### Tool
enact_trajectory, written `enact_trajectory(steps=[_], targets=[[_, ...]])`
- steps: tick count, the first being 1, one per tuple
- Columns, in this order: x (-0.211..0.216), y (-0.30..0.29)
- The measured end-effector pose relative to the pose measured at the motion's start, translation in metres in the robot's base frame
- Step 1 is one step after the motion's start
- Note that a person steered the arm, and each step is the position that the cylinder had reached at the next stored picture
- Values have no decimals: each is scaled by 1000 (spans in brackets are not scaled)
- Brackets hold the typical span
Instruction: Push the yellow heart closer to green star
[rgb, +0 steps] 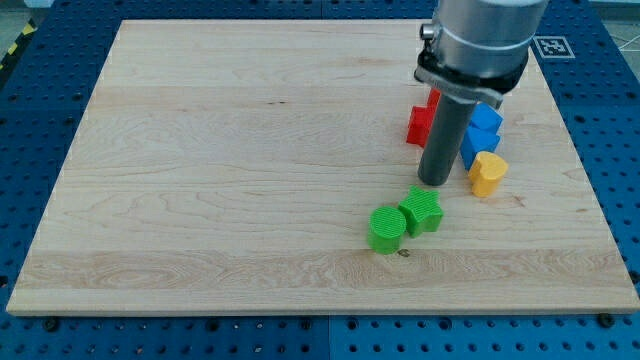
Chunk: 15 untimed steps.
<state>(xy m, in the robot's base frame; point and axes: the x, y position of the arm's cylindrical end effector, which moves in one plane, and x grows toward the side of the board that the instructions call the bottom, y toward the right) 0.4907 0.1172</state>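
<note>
The yellow heart (488, 173) lies on the wooden board at the view's right, just below two blue blocks. The green star (423, 210) lies lower and to the left of it, touching a green cylinder (387, 229). My tip (434, 183) stands between the heart and the star, just above the star's top edge and to the left of the heart. It touches neither as far as I can tell.
Two blue blocks (481, 133) sit right above the yellow heart. A red block (423, 120) lies left of them, partly hidden by the rod. The board's right edge (590, 190) is near. The arm's grey body fills the view's top right.
</note>
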Motion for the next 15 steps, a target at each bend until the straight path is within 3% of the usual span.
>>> enact_trajectory(steps=[2, 7, 10, 13, 15], targets=[[50, 9], [42, 138], [-24, 117], [-28, 45], [-31, 73]])
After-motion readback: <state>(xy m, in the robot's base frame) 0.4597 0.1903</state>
